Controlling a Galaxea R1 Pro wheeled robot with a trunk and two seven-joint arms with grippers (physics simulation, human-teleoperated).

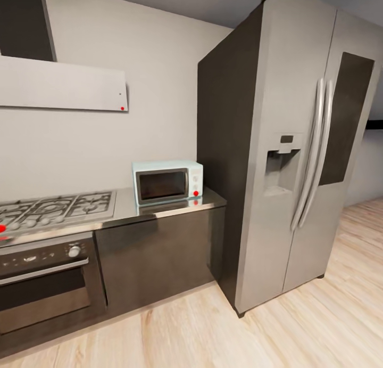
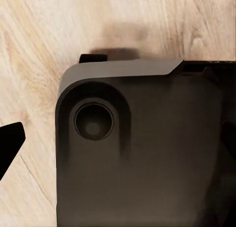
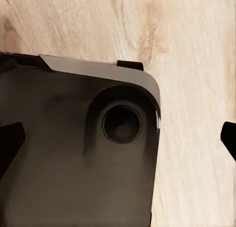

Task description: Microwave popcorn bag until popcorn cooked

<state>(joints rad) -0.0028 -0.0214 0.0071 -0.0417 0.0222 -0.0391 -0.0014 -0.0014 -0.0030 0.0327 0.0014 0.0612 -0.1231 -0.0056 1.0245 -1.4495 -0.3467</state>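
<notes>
The pale-blue microwave (image 1: 167,182) stands with its dark door closed at the right end of the grey steel countertop (image 1: 126,212), beside the fridge. A red dot shows on its side panel. The popcorn bag is out of view. My left gripper (image 2: 118,143) hangs over the robot's dark base (image 2: 147,163) and the wooden floor, with one dark fingertip (image 2: 10,143) at the frame's edge. Its jaws stand wide apart and hold nothing. My right gripper (image 3: 118,141) is likewise open and empty, and its fingertips (image 3: 10,143) sit at both frame edges.
A tall steel double-door fridge (image 1: 298,171) rises right of the counter. A gas hob (image 1: 53,208) with grey grates lies left of the microwave, over a built-in oven (image 1: 42,283). A range hood (image 1: 58,83) hangs above. Light wooden floor (image 1: 213,330) stretches in front.
</notes>
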